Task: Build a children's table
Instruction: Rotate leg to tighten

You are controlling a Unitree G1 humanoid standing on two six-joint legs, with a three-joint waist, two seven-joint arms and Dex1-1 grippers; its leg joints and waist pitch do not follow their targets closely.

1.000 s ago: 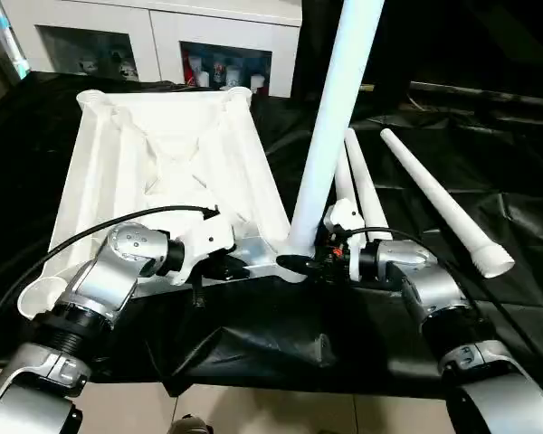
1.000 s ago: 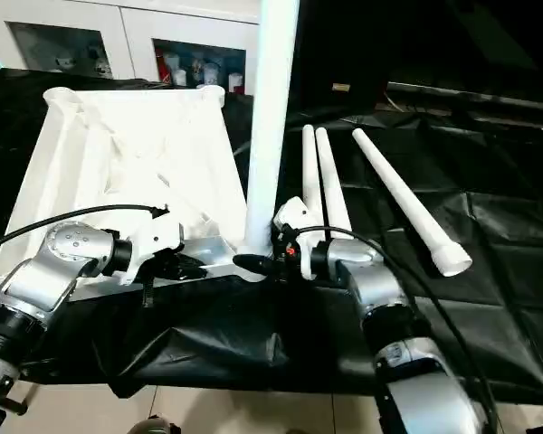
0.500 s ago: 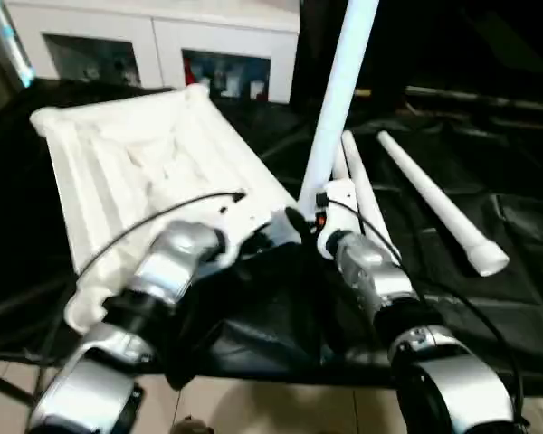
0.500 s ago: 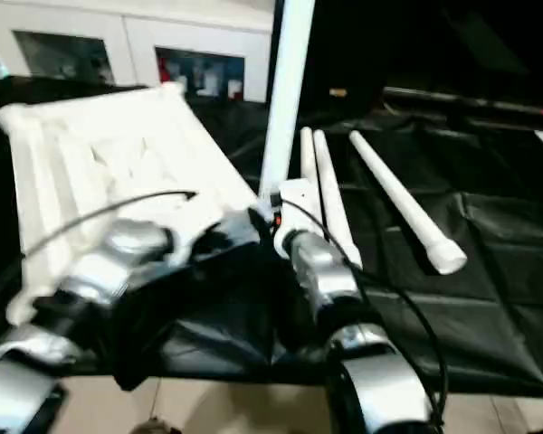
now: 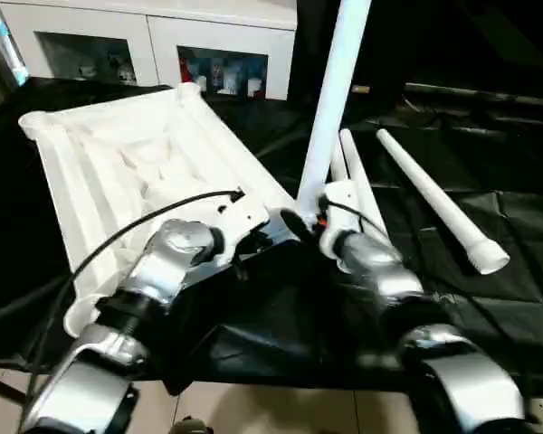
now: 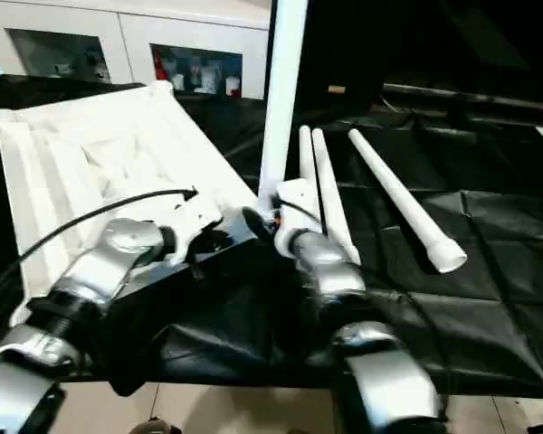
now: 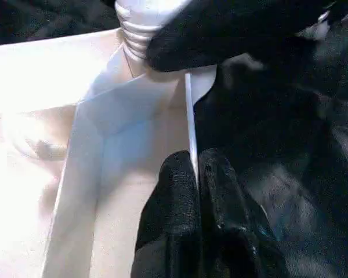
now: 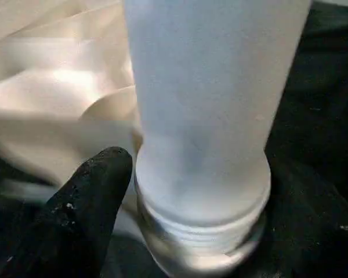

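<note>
Lying upside down on the black cloth (image 5: 489, 298), the table top (image 5: 118, 163) is pinched at its thin rim by the left gripper (image 7: 196, 174); the upright leg (image 5: 330, 108) at its near corner socket is flanked by the right gripper (image 5: 300, 221), whose grip cannot be told.

My silver metal forearms (image 5: 163, 262) have a brushed sheen. The rectangular white plastic table top (image 5: 136, 172) looks smooth and faintly glossy, its ribbed underside up. The long white plastic leg (image 8: 203, 116) just before my right pincer (image 8: 162, 191) is smooth and satiny, with ridged rings at its base. My matt black fingers (image 7: 191, 220) look rubbery and slightly grainy. The black cloth (image 5: 489, 307) beneath shines in creases.
</note>
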